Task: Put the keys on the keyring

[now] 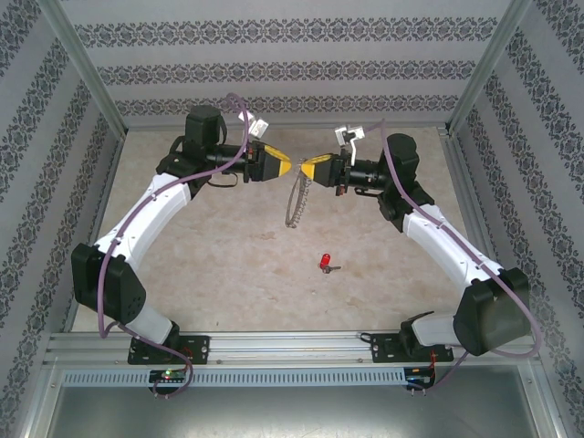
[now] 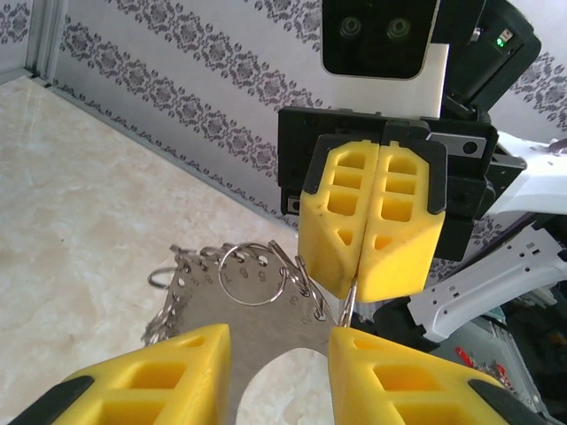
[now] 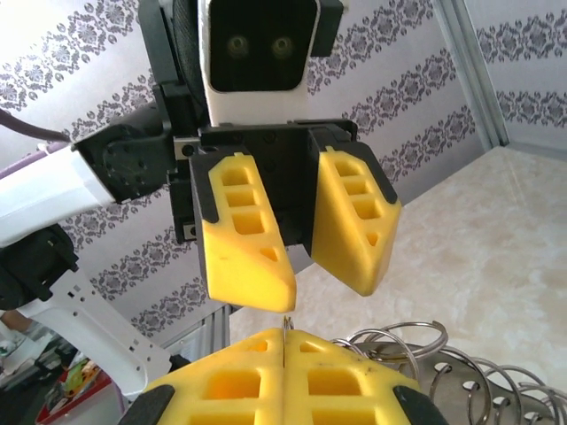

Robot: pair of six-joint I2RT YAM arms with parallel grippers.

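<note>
above table (image 1: pixel 228 265) | right gripper (image 1: pixel 307 169) clamps keyring (image 1: pixel 294 206); left gripper (image 1: pixel 289 168) parted beside it | key (image 1: pixel 325 263) lies below

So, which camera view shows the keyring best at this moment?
Left wrist: the keyring is close, its fringe of small pieces clear, its wire pinched by the shut right gripper. Top external shows it small, hanging edge-on. Right wrist shows part of it, beside the fingers.
</note>
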